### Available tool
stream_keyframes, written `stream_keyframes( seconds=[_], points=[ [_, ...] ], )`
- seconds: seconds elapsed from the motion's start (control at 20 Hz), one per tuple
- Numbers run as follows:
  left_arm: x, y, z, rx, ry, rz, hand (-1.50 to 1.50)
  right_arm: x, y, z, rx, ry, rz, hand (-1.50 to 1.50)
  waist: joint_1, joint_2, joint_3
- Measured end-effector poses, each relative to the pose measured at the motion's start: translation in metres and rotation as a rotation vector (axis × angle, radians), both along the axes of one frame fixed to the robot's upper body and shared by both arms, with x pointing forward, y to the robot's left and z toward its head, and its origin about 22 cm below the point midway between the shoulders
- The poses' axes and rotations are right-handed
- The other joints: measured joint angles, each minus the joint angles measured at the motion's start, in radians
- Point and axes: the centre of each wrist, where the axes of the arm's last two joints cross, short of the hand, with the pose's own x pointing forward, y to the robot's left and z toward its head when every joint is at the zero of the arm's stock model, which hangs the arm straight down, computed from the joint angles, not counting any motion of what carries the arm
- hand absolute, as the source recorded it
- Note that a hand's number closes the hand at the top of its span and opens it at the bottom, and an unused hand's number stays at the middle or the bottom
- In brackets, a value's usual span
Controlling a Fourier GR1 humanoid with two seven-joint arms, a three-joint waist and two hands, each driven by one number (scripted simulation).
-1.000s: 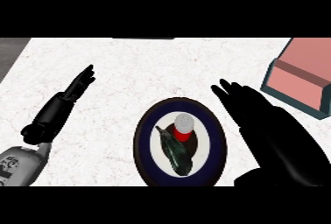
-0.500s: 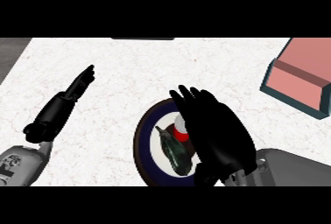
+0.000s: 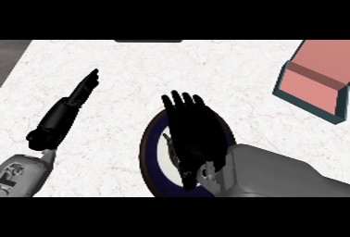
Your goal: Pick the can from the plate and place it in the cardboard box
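Here I see the white marbled tabletop filling the head view, and at its right edge sits the cardboard box, pinkish inside with a dark teal outer wall, cut off by the frame. Next in size is my right forearm, coming in from the lower right, with my right hand laid over the plate; its fingers are stretched out straight, pointing away from me and reaching past the plate's far rim, so the hand is open and grips nothing I can make out. The plate is dark blue at the rim with a pale centre, and most of it is covered by the hand. My left hand rests well apart at the left, fingers straight and together, open, pointing toward the far side of the tabletop. The can lies on the plate beneath my right hand; only a dark sliver of the green vegetable beside it shows at the hand's left edge.
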Motion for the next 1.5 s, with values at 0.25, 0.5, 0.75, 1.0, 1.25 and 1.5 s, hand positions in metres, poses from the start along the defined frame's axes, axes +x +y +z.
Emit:
stream_keyframes(
  seconds=[0.25, 0.5, 0.75, 1.0, 1.25, 1.5],
  points=[
    [0.0, -0.005, 0.0, -0.002, 0.0, 0.001, 0.0, 0.006, 0.015, -0.007, -0.021, -0.016, -0.015, -1.5, -0.003, 0.0, 0.001],
    [0.003, -0.001, 0.006, 0.0, 0.002, 0.003, 0.0, 0.011, 0.019, -0.025, -0.065, -0.004, -0.035, -1.5, -0.006, 0.001, 0.001],
    [0.0, 0.002, 0.001, 0.002, 0.002, 0.004, 0.0, 0.017, 0.017, -0.038, -0.098, -0.001, -0.062, -1.5, -0.008, 0.001, 0.002],
    [0.001, 0.0, 0.008, -0.001, -0.001, 0.002, 0.0, 0.021, 0.012, -0.047, -0.101, 0.014, -0.076, -1.5, -0.007, 0.002, 0.002],
    [0.001, -0.005, 0.007, -0.003, -0.004, 0.004, 0.0, 0.023, 0.014, -0.061, -0.101, 0.034, -0.08, -1.5, -0.005, 0.003, 0.002],
    [0.0, -0.004, 0.006, 0.001, -0.008, 0.002, 0.0, 0.029, 0.009, -0.074, -0.133, 0.044, -0.116, -1.5, -0.005, 0.003, 0.002]
  ],
)
